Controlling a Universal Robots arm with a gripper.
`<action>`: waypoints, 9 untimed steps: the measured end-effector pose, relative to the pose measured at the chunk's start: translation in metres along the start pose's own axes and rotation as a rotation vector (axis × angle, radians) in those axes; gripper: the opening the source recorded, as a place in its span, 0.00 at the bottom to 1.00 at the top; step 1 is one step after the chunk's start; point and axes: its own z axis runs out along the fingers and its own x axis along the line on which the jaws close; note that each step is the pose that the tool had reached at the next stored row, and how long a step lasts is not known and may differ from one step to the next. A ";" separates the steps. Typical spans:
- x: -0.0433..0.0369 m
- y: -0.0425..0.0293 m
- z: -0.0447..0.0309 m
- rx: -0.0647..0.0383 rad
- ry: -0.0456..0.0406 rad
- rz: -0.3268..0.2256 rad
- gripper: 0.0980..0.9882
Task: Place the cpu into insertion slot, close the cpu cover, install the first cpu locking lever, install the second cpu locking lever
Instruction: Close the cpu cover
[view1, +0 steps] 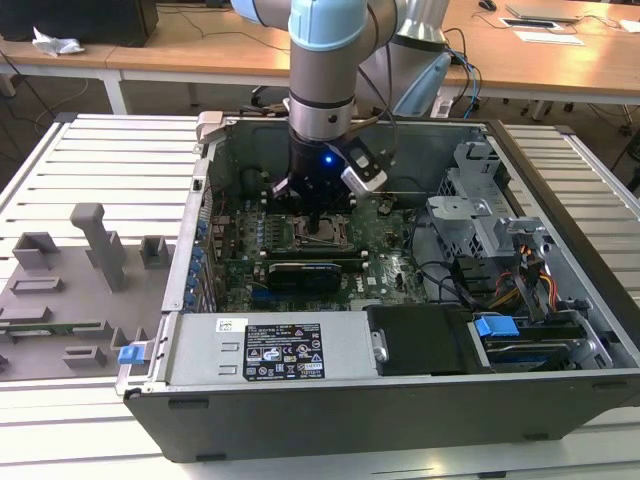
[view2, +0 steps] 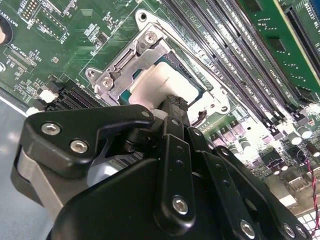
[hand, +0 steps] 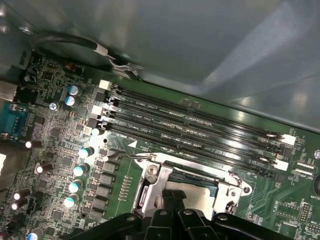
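Gripper clenched, empty, tip at edge of cpu; cpu cover lies flat around it.

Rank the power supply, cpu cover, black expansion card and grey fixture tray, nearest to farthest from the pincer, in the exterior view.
1. cpu cover, beneath the pincer.
2. black expansion card, just in front.
3. power supply, along the case's near wall.
4. grey fixture tray, outside the case, exterior view's left.

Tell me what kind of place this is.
Probably a robotics lab or workshop: an open computer case sits on a slatted metal workbench, with wooden desks behind and a robot arm over the motherboard.
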 end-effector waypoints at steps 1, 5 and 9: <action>-0.0011 -0.0002 0.0001 0.000 -0.0001 0.000 0.01; -0.0054 -0.0014 0.0004 0.001 0.0000 0.001 0.01; -0.0115 -0.0032 0.0015 0.001 0.0005 0.002 0.01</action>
